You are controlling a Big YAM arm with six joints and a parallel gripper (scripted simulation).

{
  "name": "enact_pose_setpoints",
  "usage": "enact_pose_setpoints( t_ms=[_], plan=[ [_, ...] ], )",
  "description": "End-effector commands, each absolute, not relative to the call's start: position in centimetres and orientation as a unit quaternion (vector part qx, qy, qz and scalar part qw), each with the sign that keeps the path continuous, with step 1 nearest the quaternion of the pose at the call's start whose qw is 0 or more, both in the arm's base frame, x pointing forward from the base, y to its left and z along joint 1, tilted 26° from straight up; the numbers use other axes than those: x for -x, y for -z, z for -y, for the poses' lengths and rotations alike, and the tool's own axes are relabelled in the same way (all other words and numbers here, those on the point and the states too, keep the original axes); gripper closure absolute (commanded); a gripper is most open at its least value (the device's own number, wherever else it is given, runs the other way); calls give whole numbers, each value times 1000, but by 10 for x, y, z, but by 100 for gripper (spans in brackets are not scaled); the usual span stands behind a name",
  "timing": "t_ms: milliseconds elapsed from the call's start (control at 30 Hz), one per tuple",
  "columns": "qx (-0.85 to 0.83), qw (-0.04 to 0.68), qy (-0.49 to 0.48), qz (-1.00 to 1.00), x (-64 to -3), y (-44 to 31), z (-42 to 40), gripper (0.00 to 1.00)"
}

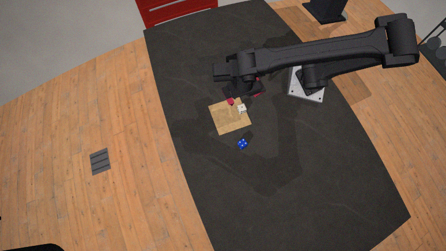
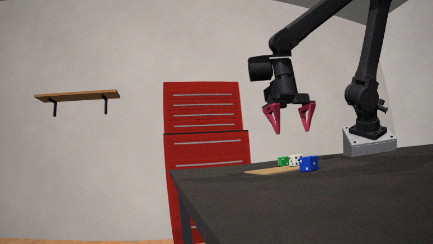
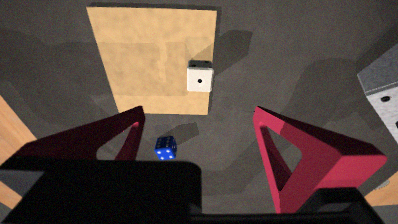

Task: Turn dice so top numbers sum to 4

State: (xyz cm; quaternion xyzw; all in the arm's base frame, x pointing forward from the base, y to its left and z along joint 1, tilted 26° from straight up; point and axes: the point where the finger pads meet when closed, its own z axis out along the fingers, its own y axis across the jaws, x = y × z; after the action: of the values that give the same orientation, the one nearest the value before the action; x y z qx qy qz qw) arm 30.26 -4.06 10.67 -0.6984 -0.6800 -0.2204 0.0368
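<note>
Red drawer cabinet [image 1: 181, 14] [image 2: 201, 121], seemingly behind table [image 1: 312, 199] [image 2: 318, 200].

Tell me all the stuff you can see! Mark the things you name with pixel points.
White die [image 1: 241, 109] [image 2: 293, 160] [image 3: 199, 81]: 1, on mat
Blue die [image 1: 242, 143] [image 2: 308, 164] [image 3: 166, 148]: 1, on table
Green die [image 2: 283, 161]: 1, on table past mat
Mat [image 1: 226, 120] [image 2: 263, 172] [image 3: 145, 65]: 1, tan, on table
Table [image 1: 327, 171] [image 2: 302, 206] [image 3: 285, 35]: 1, dark
Drawers [image 1: 181, 15] [image 2: 206, 153]: 1 set, red, behind table
Shelf [image 2: 78, 95]: 1, brown, wall
Grille [image 1: 99, 161]: 1, grey, floor
Stand [image 1: 327, 12]: 1, black, behind arm
Dim shapes: some, dark, picture edges
Base [image 1: 291, 87] [image 2: 369, 148] [image 3: 382, 87]: 1, silver, on table
Arm [image 1: 321, 49] [image 2: 371, 45]: 1, black, above table
Fingers [image 1: 230, 101] [image 2: 275, 118]: 2, red, open
</note>
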Motion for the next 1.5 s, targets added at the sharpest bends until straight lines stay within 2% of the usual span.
enact_pose_setpoints(
  t_ms=[0, 1467],
  plan=[
    [666, -5, 234, 709, -328, -134, 49, 0],
    [225, -129, 201, 944, -349, -158, 10, 0]
  ],
)
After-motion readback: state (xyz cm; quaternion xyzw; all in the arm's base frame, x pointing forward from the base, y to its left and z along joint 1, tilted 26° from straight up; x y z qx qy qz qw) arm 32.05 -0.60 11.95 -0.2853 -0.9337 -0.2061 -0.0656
